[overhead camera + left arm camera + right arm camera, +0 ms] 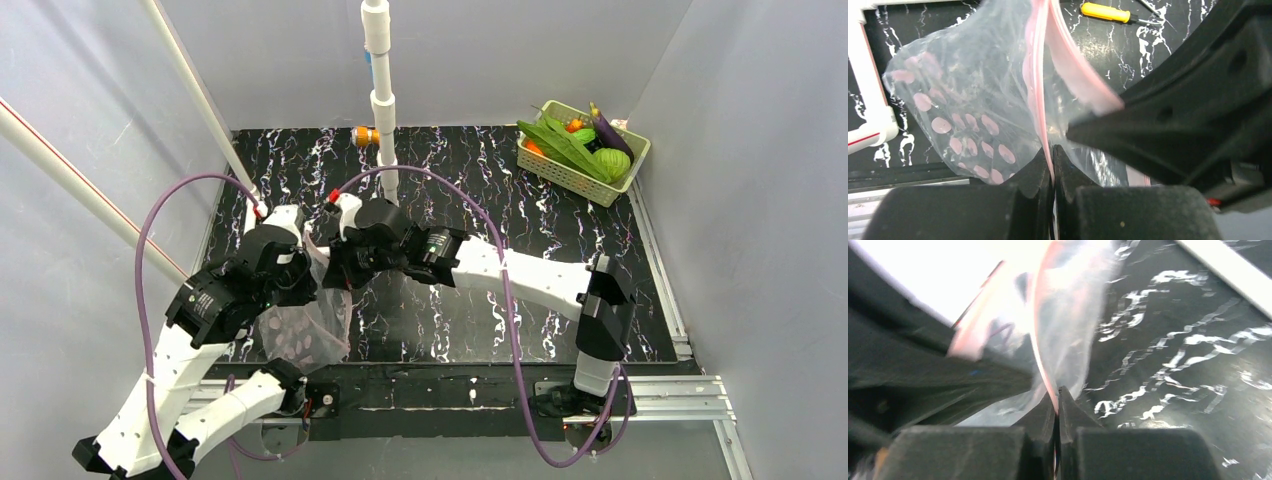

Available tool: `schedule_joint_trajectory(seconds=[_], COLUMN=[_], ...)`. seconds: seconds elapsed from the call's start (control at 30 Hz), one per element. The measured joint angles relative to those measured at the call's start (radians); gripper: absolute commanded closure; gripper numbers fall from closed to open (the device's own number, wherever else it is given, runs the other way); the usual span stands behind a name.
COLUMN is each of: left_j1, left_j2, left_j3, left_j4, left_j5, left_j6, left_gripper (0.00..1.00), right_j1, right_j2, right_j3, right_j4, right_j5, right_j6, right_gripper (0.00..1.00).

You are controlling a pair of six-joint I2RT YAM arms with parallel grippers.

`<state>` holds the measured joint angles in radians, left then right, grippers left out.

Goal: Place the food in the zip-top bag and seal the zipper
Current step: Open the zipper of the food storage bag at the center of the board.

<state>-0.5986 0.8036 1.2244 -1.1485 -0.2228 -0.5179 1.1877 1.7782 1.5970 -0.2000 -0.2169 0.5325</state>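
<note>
The clear zip-top bag (312,325) with pink dots hangs between my two grippers at the table's near left. My left gripper (1053,152) is shut on the pink zipper (1037,95) strip, with the dotted bag (958,100) spreading up and left of it. My right gripper (1057,394) is shut on the pink zipper (1040,347) edge too, close beside the left one (325,262). The food (580,148), green leafy pieces, orange balls, a green melon and a purple eggplant, lies in the pale green basket (560,170) at the far right. I see no food in the bag.
A yellow-handled screwdriver (1107,12) lies on the black marbled table behind the bag. A white pipe post (381,90) stands at the back middle with an orange object (366,136) beside it. White pipes (200,100) slant along the left wall.
</note>
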Motion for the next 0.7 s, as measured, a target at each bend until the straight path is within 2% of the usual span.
schedule_joint_trajectory(seconds=[0.17, 0.23, 0.3, 0.43, 0.7], left_j1=[0.0, 0.0, 0.0, -0.001, -0.001], left_j2=[0.052, 0.074, 0.079, 0.06, 0.06], left_j3=[0.07, 0.113, 0.139, 0.13, -0.055], left_j4=[-0.03, -0.037, -0.032, 0.02, 0.078], left_j5=[-0.107, -0.158, -0.174, -0.112, -0.027], left_j6=[0.003, 0.015, 0.034, 0.053, 0.024], left_gripper=[1.0, 0.99, 0.94, 0.83, 0.65], right_j1=[0.019, 0.022, 0.022, 0.023, 0.023], right_j2=[-0.014, -0.057, -0.102, -0.129, -0.13], right_j3=[-0.014, -0.081, -0.135, -0.144, -0.156], right_j4=[-0.061, -0.049, -0.034, 0.022, 0.072], right_j5=[0.339, 0.43, 0.48, 0.506, 0.444], right_j6=[0.06, 0.067, 0.067, 0.071, 0.089], right_gripper=[0.99, 0.99, 0.99, 0.99, 0.99])
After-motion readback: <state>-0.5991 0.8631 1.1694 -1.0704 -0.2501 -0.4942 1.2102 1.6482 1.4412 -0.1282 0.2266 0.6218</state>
